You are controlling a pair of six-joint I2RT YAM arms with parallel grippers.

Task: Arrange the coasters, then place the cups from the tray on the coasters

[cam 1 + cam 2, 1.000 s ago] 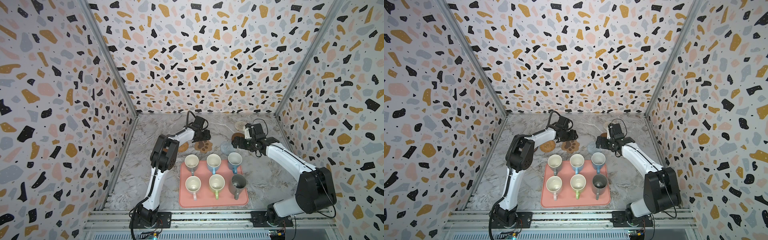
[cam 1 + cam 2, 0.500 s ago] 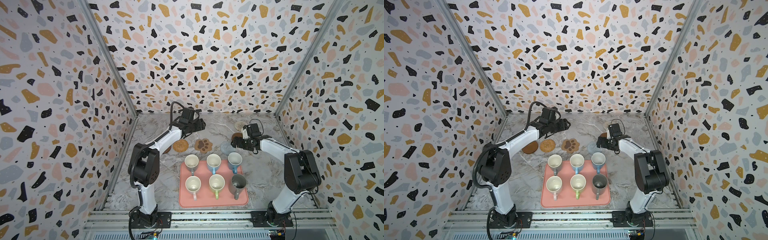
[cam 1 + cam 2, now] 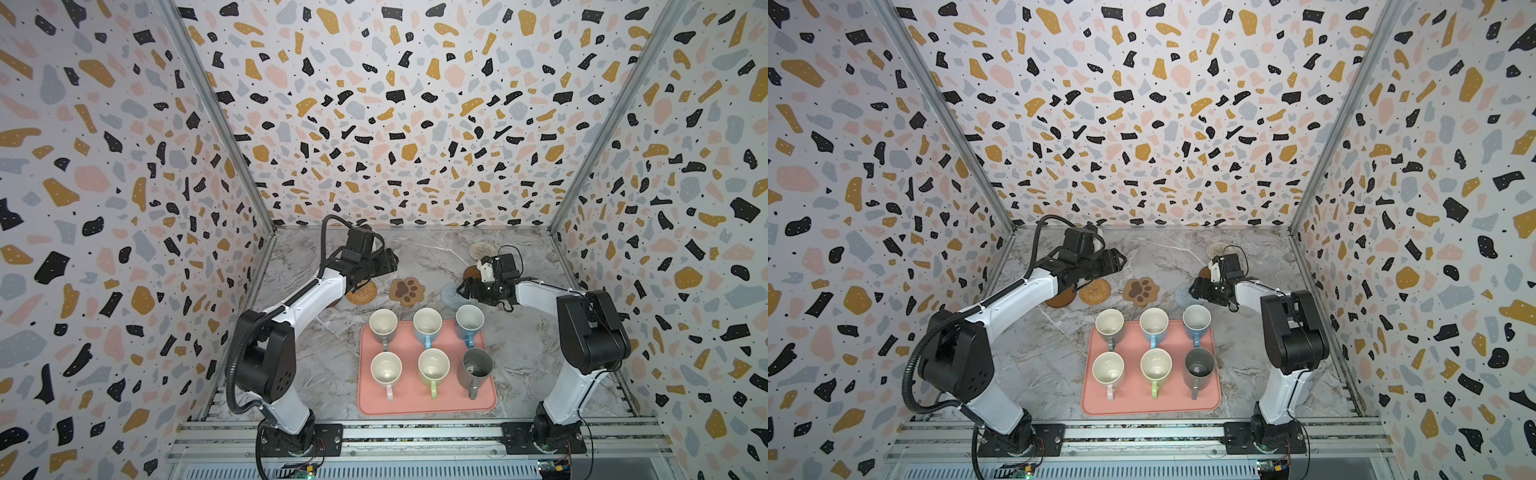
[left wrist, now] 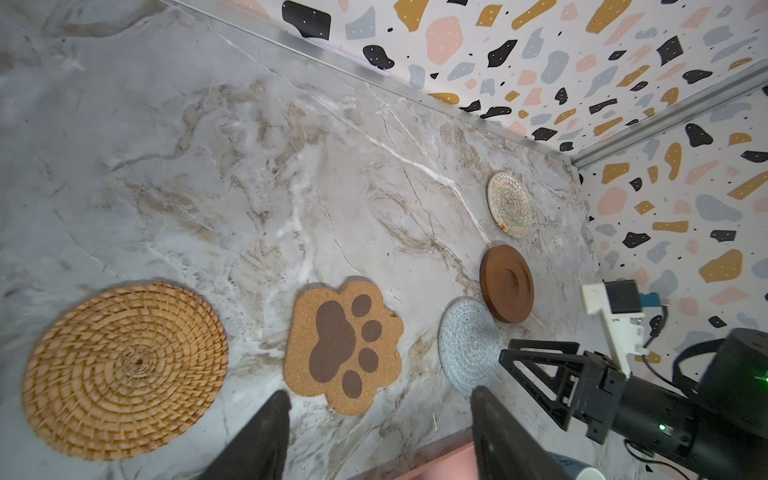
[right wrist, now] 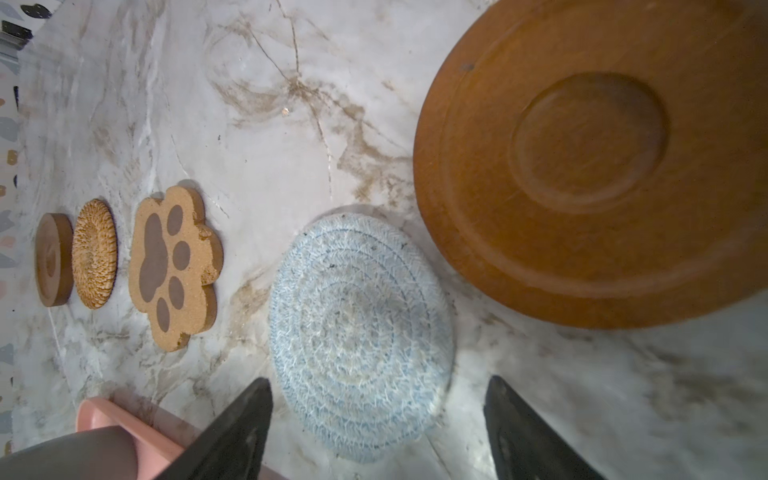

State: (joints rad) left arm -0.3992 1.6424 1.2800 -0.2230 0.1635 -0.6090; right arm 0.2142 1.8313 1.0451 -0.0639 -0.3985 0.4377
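Six coasters lie behind the tray (image 3: 428,405): a brown disc (image 3: 1059,300), a rattan round (image 3: 361,291), a paw-print (image 3: 407,291), a grey-blue round (image 3: 451,295), a second brown disc (image 3: 471,272) and a cream woven round (image 3: 483,249). On the tray stand several cups, among them a pink one (image 3: 386,369), a green one (image 3: 433,367) and a dark grey one (image 3: 477,365). My left gripper (image 3: 388,264) hangs open and empty above the table behind the rattan and paw-print coasters. My right gripper (image 5: 379,384) is open, low over the grey-blue coaster's (image 5: 361,332) near edge.
Terrazzo walls close the marble table on three sides. The cream round sits near the back right corner. My left forearm (image 3: 307,297) crosses over the far-left brown disc. The tray's back edge lies close to the row of coasters.
My left gripper has lifted off the paw-print coaster, and its elbow has swung back toward the front. My right gripper's fingers have narrowed a little at the grey-blue coaster.
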